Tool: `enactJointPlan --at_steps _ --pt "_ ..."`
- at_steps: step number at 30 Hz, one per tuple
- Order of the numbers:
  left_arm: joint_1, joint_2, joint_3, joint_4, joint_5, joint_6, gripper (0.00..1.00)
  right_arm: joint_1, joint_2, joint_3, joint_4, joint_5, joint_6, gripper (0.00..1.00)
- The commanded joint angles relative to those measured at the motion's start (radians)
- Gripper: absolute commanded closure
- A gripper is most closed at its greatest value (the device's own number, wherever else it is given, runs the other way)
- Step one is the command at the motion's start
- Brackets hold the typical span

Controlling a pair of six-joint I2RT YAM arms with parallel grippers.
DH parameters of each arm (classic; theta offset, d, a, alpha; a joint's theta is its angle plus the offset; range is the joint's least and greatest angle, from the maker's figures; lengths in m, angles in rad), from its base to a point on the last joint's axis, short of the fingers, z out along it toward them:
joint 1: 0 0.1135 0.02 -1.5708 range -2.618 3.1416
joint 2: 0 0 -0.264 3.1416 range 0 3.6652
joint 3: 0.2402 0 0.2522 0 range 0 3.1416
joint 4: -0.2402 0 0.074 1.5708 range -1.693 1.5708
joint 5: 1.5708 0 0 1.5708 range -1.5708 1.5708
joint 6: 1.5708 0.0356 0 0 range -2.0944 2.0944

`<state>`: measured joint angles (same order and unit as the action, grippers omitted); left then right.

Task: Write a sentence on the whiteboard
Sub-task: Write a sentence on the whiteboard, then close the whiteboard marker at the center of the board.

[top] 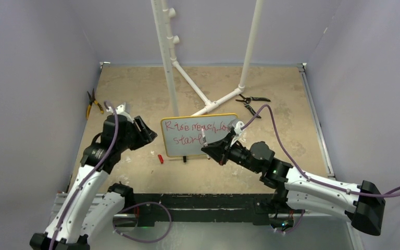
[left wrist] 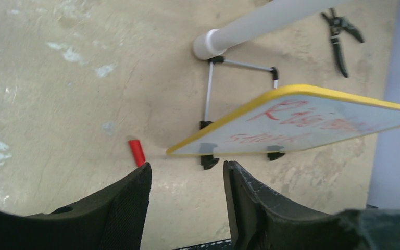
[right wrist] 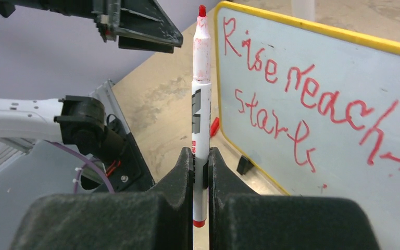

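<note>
My right gripper (right wrist: pixel 200 156) clamped on marker (right wrist: pixel 201 104), tip off whiteboard (right wrist: pixel 333 57); sentence (right wrist: pixel 312 99) looks finished. My left gripper (left wrist: pixel 187 166) half open, empty. Next, likely: recap with cap (left wrist: pixel 136 152), near-left of board.

The whiteboard (top: pixel 190 135) stands central on the worktop (top: pixel 135 86), the sentence (top: pixel 187 126) on its face, a pipe frame (top: pixel 208 101) behind it. A cap (top: pixel 160 159) lies off its front left corner. The left claw (top: pixel 147 133) is just left of it, the right claw (top: pixel 208 147) before its right half. Cutters (top: pixel 251 102) lie behind right, pliers (top: pixel 92 103) far left.

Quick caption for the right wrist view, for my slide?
Right gripper clamps an uncapped red marker beside the yellow-framed whiteboard bearing red handwriting.
</note>
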<state>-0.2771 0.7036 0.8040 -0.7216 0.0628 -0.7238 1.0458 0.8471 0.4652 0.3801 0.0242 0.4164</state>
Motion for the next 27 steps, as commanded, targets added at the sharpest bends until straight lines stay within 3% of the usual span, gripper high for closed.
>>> enactJointPlan --at_steps 1,5,11,27 --pt "0.001 0.093 -0.049 -0.026 -0.058 -0.070 0.50 -0.002 -0.054 -0.037 0.049 0.022 -0.044 1.00" --pt "0.001 0.130 -0.157 0.105 -0.003 -0.112 0.51 -0.001 -0.061 -0.052 0.052 -0.006 -0.086 1.00" --pt "0.001 0.248 -0.242 0.164 -0.008 -0.112 0.56 -0.002 -0.059 -0.081 0.112 -0.092 -0.092 1.00" --pt "-0.050 0.457 -0.250 0.281 -0.034 -0.071 0.63 -0.002 -0.055 -0.085 0.122 -0.115 -0.099 1.00"
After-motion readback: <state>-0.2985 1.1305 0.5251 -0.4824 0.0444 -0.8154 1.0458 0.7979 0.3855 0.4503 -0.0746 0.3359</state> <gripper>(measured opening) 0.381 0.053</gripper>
